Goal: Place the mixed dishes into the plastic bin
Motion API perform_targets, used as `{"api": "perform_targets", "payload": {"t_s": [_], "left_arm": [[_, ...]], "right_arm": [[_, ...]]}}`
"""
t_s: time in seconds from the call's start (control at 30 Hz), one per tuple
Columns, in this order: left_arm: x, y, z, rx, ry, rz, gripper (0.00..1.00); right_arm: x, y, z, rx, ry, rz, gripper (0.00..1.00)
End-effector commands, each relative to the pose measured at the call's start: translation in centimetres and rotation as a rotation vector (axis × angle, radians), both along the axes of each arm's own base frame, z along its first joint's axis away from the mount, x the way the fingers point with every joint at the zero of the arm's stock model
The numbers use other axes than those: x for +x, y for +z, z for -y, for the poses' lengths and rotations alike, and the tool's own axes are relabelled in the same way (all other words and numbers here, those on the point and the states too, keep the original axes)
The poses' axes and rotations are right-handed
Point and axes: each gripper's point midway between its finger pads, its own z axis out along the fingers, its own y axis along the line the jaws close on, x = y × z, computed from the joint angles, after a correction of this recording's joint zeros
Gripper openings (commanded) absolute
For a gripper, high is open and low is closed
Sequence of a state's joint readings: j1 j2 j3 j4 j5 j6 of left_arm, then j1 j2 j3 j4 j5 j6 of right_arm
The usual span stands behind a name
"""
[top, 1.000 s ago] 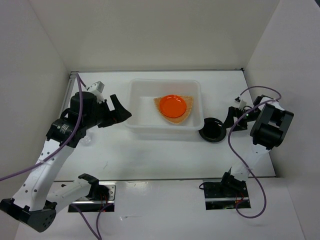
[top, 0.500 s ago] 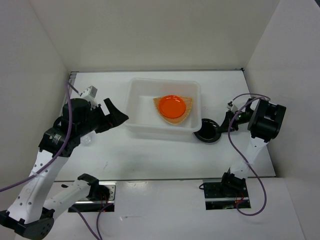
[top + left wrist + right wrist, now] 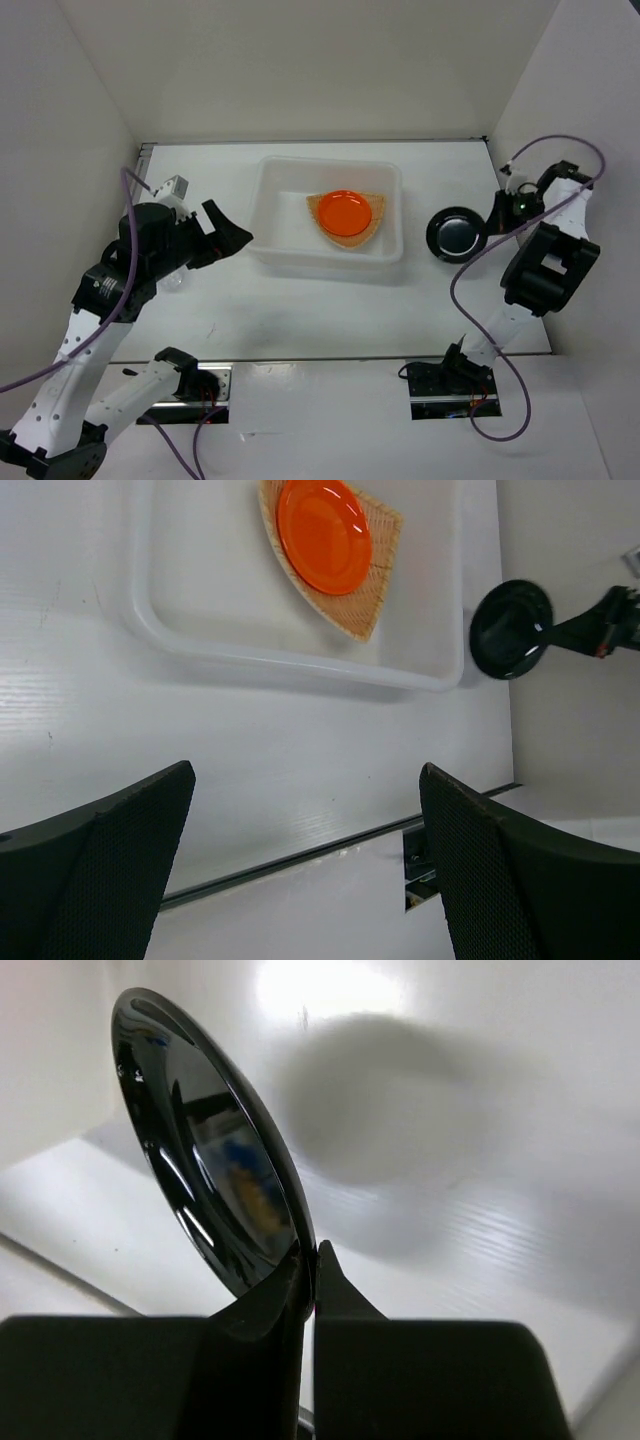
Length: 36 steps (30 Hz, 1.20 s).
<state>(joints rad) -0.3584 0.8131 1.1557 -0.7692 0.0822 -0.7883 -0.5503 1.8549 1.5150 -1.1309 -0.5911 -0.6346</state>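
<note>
Right pincer clamps the small black round dish by its rim, seemingly off the worktop. Left pincer gapes wide, empty, plastic bin just beyond its tips.

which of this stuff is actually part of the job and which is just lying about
Part of the job: plastic bin; tan woven plate and orange dish on it, both in the bin; black dish, gripped by its rim in the right hand; clear cup, faint beside the left arm.
Just there: purple cables; base plates under the arms.
</note>
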Motion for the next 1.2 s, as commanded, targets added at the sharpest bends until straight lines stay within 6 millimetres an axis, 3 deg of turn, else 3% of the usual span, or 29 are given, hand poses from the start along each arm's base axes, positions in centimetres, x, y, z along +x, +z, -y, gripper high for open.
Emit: {"api": "perform_targets", "payload": {"t_s": [0.0, 0.07, 0.1, 0.2, 0.27, 0.3, 0.33, 0.4, 0.47, 0.57, 0.6, 0.67, 0.7, 0.9, 1.17], "left_arm": [[0.6, 0.7, -0.5, 0.009, 0.022, 0.056, 0.99], [0.6, 0.3, -0.5, 0.021, 0.017, 0.052, 0.99], [0.7, 0.3, -0.7, 0.034, 0.020, 0.058, 0.99], [0.8, 0.1, -1.5, 0.060, 0.063, 0.052, 0.99], [1.0, 0.9, -2.3, 0.083, 0.096, 0.076, 0.99], [0.9, 0.5, -2.7, 0.097, 0.111, 0.063, 0.99], [0.9, 0.9, -3.0, 0.102, 0.124, 0.069, 0.99], [0.9, 1.1, -3.8, 0.121, 0.165, 0.078, 0.99], [0.6, 1.5, -4.4, 0.127, 0.185, 0.088, 0.99], [-0.2, 1.5, -4.9, 0.147, 0.188, 0.074, 0.99], [-0.5, 1.5, -5.0, 0.147, 0.188, 0.074, 0.99], [-1.3, 1.5, -5.3, 0.129, 0.208, 0.069, 0.99], [-1.6, 1.5, -5.5, 0.129, 0.208, 0.069, 0.99], [-3.8, 1.9, -6.3, 0.087, 0.241, 0.059, 0.99], [-5.6, 2.1, -7.9, 0.105, 0.304, 0.018, 0.99]], "right_arm": [[0.5, 10.3, -1.3, -0.007, 0.090, 0.262, 0.00], [0.8, 15.2, -2.2, -0.073, 0.124, 0.405, 0.00], [1.2, 16.6, -4.4, -0.067, 0.163, 0.429, 0.00], [1.6, 20.4, -8.3, -0.041, 0.216, 0.510, 0.00], [2.5, 22.5, -11.9, 0.026, 0.294, 0.558, 0.00], [3.0, 22.9, -13.4, 0.051, 0.323, 0.560, 0.00], [4.2, 23.3, -16.1, 0.078, 0.377, 0.560, 0.00], [5.7, 23.3, -18.5, 0.084, 0.411, 0.563, 0.00], [7.4, 22.2, -21.7, 0.040, 0.456, 0.561, 0.00], [9.3, 18.1, -24.4, 0.012, 0.509, 0.472, 0.00], [10.4, 15.8, -24.9, 0.008, 0.524, 0.425, 0.00], [11.5, 14.7, -25.8, 0.002, 0.542, 0.412, 0.00], [12.3, 12.9, -25.9, 0.003, 0.550, 0.383, 0.00], [15.4, 10.0, -27.8, -0.049, 0.587, 0.384, 0.00], [16.5, 4.6, -28.8, -0.088, 0.602, 0.297, 0.00]]}}
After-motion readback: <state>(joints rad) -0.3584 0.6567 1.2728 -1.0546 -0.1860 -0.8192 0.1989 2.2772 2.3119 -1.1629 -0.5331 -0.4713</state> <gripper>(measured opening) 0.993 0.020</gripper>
